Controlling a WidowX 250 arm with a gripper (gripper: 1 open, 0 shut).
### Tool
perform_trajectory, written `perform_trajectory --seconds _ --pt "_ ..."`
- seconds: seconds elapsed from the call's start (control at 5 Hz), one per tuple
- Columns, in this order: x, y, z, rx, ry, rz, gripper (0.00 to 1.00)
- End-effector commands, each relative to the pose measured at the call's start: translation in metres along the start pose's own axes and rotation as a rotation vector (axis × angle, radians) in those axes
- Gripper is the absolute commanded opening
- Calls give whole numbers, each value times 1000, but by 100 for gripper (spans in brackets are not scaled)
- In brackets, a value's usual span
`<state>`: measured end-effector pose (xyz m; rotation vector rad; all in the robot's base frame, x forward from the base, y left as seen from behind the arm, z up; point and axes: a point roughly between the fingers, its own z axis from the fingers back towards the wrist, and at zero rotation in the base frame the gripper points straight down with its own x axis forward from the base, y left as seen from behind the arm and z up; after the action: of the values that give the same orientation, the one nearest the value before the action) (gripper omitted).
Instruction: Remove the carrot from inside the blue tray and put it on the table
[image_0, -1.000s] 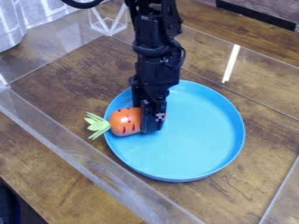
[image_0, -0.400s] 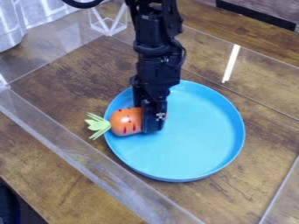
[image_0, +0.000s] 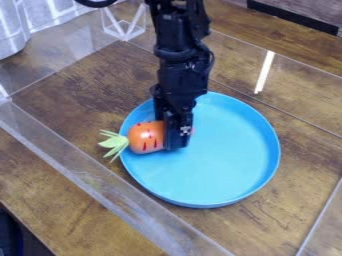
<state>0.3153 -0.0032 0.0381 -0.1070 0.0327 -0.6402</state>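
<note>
So the toy carrot (image_0: 144, 137) is over on the blue tray (image_0: 214, 165), right by the rim on the side facing the clear panel (image_0: 114, 165) that runs along the edge of the surface (image_0: 80, 90). It's a stubby orange thing with thin dark lines across it, and the pale green leafy top (image_0: 114, 144) pokes out past the tray's rim toward that panel. The black robot hand (image_0: 171, 132) comes in from the far edge of the surface, reaches down over the tray's far rim, and its fingers are at the carrot, covering part of the body on the end away from the leaves. From this angle it looks like the hand is clamped on the carrot, one finger on the near side of it, though the other finger is mostly hidden so I can't make out the full grip. The tray itself is round, bright blue and shallow, sitting flat on dark brown wood with a visible grain. There's also a whitish strip (image_0: 265, 70) on the wood beyond the tray, toward the far edge, well apart from the carrot.
</note>
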Motion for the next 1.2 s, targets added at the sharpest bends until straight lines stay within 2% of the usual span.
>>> perform_trajectory --seconds 0.0,0.4,0.6,1.0 --pt "15 -4 22 39 -55 -30 0" --pt "23 -5 21 30 -59 -40 0" --pt "25 -5 13 21 -56 -40 100" --pt "29 -5 -5 5 -34 -37 100"
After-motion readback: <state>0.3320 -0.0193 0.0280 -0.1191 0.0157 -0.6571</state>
